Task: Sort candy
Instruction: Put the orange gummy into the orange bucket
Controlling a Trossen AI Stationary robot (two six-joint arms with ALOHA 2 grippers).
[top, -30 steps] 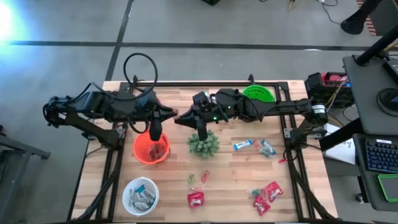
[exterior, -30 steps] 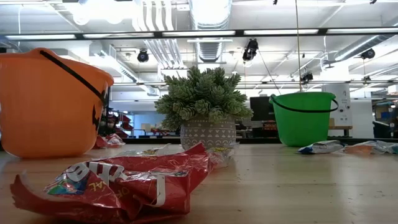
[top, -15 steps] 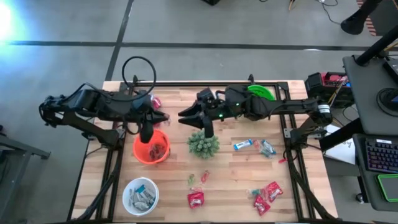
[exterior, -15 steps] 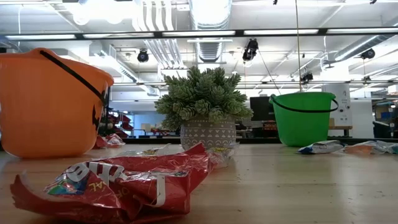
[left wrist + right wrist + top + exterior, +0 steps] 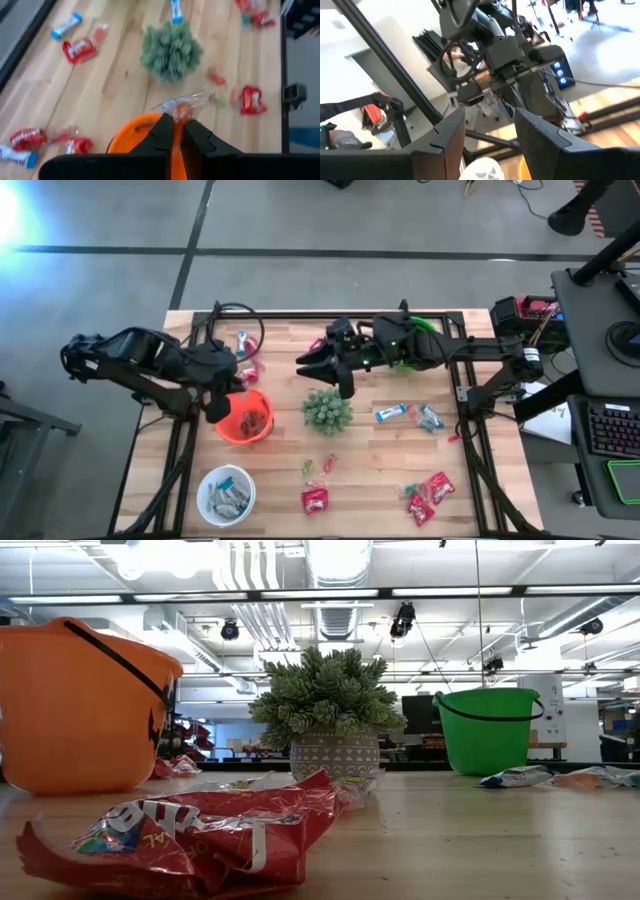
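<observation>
The left pincer [image 5: 173, 131] pinches a clear-wrapped orange candy [image 5: 181, 107] over the round orange plastic bucket [image 5: 243, 418], while the right pincer [image 5: 340, 383], spread, hangs at the spiky green plant's [image 5: 326, 410] twelve o'clock.

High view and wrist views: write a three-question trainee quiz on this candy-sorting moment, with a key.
1. True or false: the left pincer is shut on a clear-wrapped sweet above the orange bucket.
2. In the high view, what stands between the orange bucket and the blue-and-white bar? A. a green bucket B. the spiky plant C. a white bowl
3. Fill in: the right pincer is ___ and holds nothing.
Key: 1 true; 2 B; 3 open.
</observation>
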